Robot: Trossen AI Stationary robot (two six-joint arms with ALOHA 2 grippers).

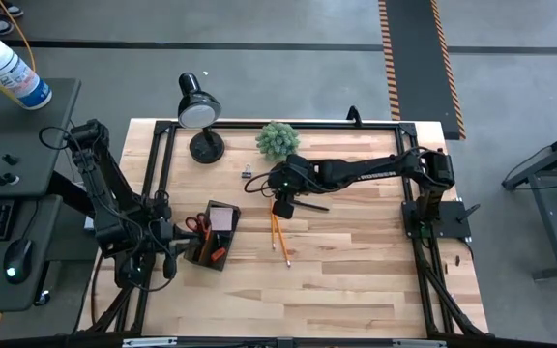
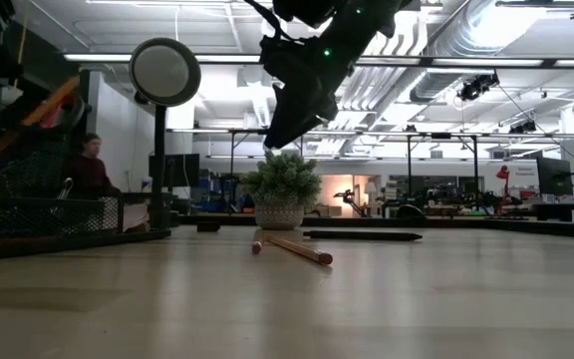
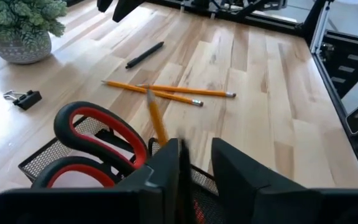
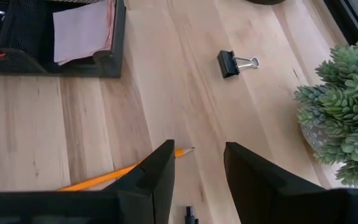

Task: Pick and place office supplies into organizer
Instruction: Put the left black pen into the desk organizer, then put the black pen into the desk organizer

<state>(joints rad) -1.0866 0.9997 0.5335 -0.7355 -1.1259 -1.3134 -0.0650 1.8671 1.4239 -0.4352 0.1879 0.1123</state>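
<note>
- Organizer sits on the left part of the table in the high view — red-handled scissors and a pink sticky-note pad inside it. The left pincer hangs at its left edge. Two pencils lie loose mid-table; the right pincer hovers well above them.
- Low view: pencils lie before the plant; a dark pen lies beyond them, lamp on the left.
- Left wrist view: pincer fingers stand narrowly parted over the organizer's mesh, a pencil upright just beyond them, touching neither.
- Right wrist view: the pincer is open and empty above a pencil tip; a binder clip lies apart.
</note>
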